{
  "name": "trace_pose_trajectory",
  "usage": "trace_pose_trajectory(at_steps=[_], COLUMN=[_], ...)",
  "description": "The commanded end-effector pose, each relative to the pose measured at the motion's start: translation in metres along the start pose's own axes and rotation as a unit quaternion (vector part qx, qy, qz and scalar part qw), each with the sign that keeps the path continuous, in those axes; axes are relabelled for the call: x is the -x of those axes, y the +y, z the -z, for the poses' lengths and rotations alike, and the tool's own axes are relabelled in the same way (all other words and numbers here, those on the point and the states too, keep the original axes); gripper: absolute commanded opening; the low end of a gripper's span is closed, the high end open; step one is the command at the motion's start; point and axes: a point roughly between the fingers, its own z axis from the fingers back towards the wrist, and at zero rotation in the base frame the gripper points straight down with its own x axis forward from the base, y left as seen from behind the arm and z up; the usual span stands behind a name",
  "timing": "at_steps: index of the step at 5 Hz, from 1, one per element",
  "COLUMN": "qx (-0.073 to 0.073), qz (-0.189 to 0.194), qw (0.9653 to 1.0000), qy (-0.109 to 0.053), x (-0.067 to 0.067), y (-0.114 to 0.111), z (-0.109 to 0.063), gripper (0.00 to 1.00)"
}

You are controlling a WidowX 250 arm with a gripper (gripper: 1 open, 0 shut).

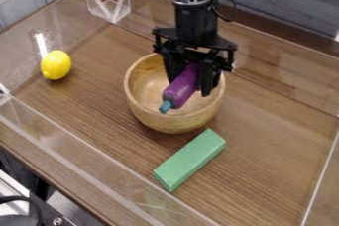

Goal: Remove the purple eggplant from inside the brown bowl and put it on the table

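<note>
Purple and glossy, the purple eggplant [179, 87] hangs tilted over the hollow of the brown bowl [173, 117], its upper end caught in the gripper [193, 71] and its blue-teal stem end dipping toward the bowl floor; whether that tip touches the wood cannot be told. The jaws are closed tight on the toy's upper part, which is likely why it slants rather than lying flat: a pinch near one end lets the free end sag. The black arm points straight down from above, a sensible approach given the bowl's thick walls, which block any sideways reach. Judging by this, the grasp is made and the lift out over the rim is the step in hand, with the table [272, 101] offering bare wood to the right. A green rectangular block [188, 160] lies close to the bowl and a yellow lemon [55, 64] well apart from it.
</note>
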Motion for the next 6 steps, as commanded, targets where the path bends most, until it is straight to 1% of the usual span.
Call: trace_pose_trajectory(at_steps=[1,3,5,6], qx=[0.001,0.003,0.009,0.011], qz=[0.011,0.020,0.038,0.047], qw=[0.9993,0.9990,0.9985,0.9983], qy=[-0.036,-0.039,-0.038,-0.034], x=[-0.001,0.000,0.007,0.011], y=[-0.011,-0.025,-0.048,-0.064], z=[-0.020,-0.022,-0.018,-0.008], gripper=[0.00,0.00,0.00,0.00])
